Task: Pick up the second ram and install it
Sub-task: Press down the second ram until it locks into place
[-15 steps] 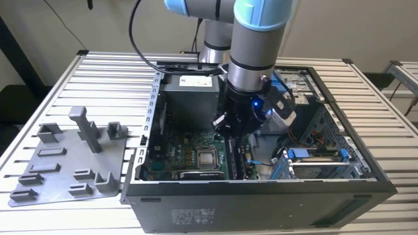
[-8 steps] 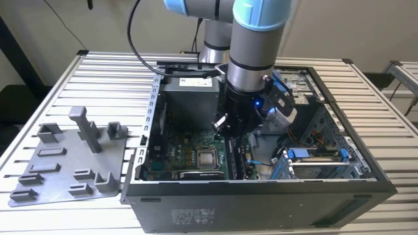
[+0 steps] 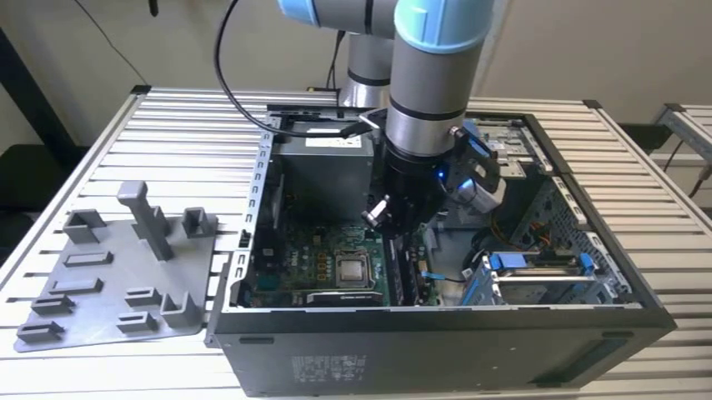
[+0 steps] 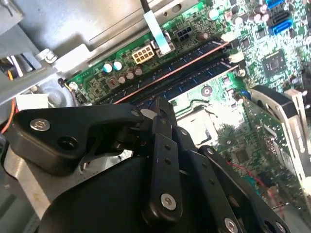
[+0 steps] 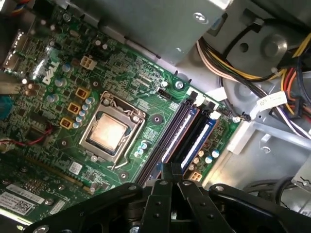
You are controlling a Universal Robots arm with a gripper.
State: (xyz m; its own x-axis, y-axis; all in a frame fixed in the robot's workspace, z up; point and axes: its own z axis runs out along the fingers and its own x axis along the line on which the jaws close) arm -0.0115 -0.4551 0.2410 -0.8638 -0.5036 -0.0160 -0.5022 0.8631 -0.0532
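**Shut gripper over the memory slots inside the open computer case**

Seemingly pressed together, the jaws showed no gap and nothing held between them in either wrist view.

Exterior view: the gripper (image 3: 384, 223) reached down into the open computer case (image 3: 445, 321), which lay on a slatted metal table (image 3: 189, 133). Straight below the jaws ran the dark memory slots; the sticks there could not be told apart from this camera. The processor (image 3: 352, 268) sat just beside the jaws, toward the exterior view's left. The grey power-supply box (image 3: 323, 162) stood behind them. Well away from the jaws, outside the case, a grey plastic fixture plate (image 3: 112, 292) with upright posts lay on the table.

Second wrist view: the gripper (image 4: 163, 109) pointed its closed tips at the bank of slots on the green motherboard (image 4: 272, 63). The second ram (image 4: 194, 77), a long dark stick, stood on edge in a slot right at the tips; whether they touched it could not be told. Another stick (image 4: 170, 74), with a reddish upper edge, stood in the neighbouring slot, just beyond it from the jaws.

First wrist view: the gripper (image 5: 171, 170) was lined up with the second ram (image 5: 188, 133), which ran straight ahead of the jaws. The reddish-edged stick (image 5: 170, 138) lay alongside it, toward the processor (image 5: 108, 132). Bundled cables (image 5: 228, 63) ran past the far end of the slots.
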